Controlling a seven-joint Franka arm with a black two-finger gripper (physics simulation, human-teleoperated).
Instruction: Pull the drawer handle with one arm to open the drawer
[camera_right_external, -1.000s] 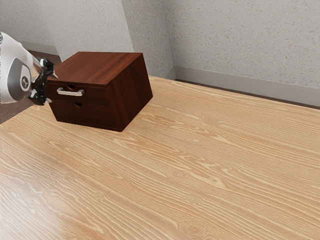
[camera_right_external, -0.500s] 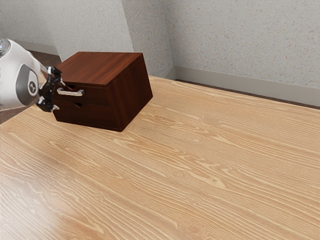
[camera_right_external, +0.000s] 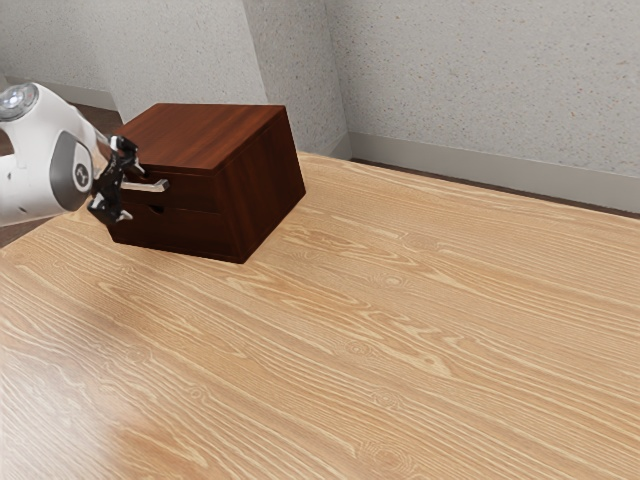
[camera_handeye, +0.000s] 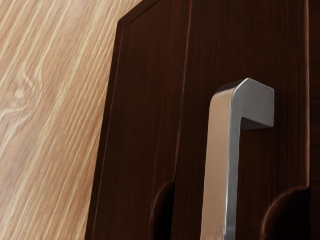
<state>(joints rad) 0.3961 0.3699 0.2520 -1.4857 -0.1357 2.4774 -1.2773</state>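
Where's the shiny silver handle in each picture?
Exterior view: the handle sits on the drawer of the dark box, at the exterior view's left.
Wrist view: the handle runs across the drawer's dark front.
Shared landmark: the light wooden table beside the box.

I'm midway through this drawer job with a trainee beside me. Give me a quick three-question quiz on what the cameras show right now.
1. True or false: the pincer sits at the end of the silver handle nearer the exterior view's right.
2. What does the dark wooden drawer cabinet stand on? A: a grey carpet. B: a pale wood-grain table. C: a metal shelf.
3. Fill in: the pincer's fingers stand ___, one above and one below the handle.
Key: 1 false, it is at the end nearer the exterior view's left. 2 B. 3 open.
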